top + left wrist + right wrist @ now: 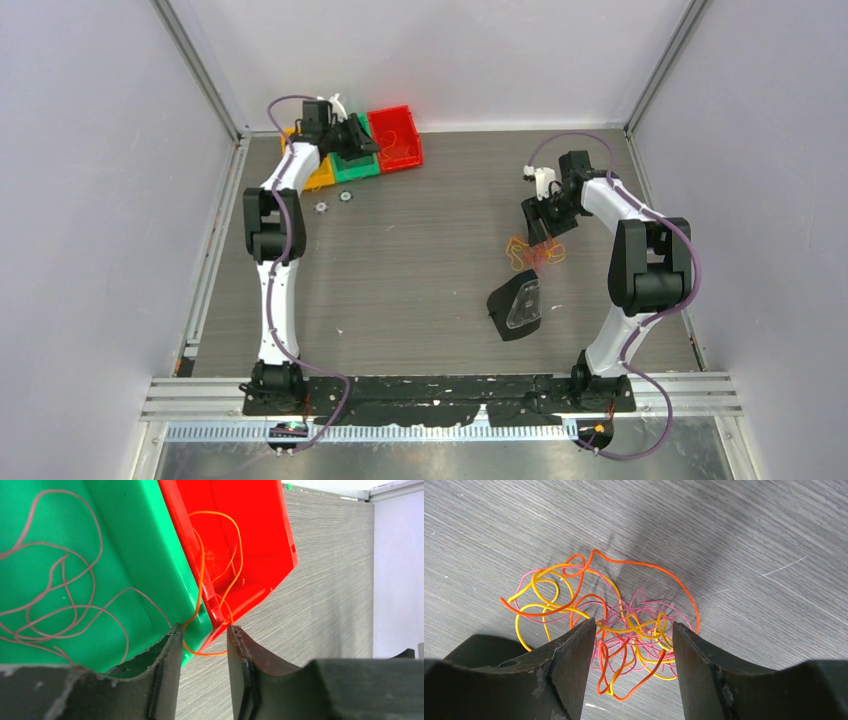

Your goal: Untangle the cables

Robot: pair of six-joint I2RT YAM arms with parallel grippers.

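A tangle of orange, yellow and pink cables [530, 255] lies on the table right of centre. My right gripper [537, 225] hangs just above it. In the right wrist view it [634, 624] is open, with the tangle [644, 630] between and beyond the jaws. My left gripper [352, 135] is at the far-left bins. In the left wrist view it [202, 629] is open. An orange cable [239, 545] lies in the red bin [260, 525] and loops over its rim down between the fingertips. A pink cable [94, 575] lies in the green bin [140, 540].
A yellow bin [320, 180], the green bin [355, 168] and the red bin [410, 158] stand in a row at the back left. Two small round parts [322, 207] lie in front of them. A black holder with a clear plastic piece [515, 305] lies near the tangle.
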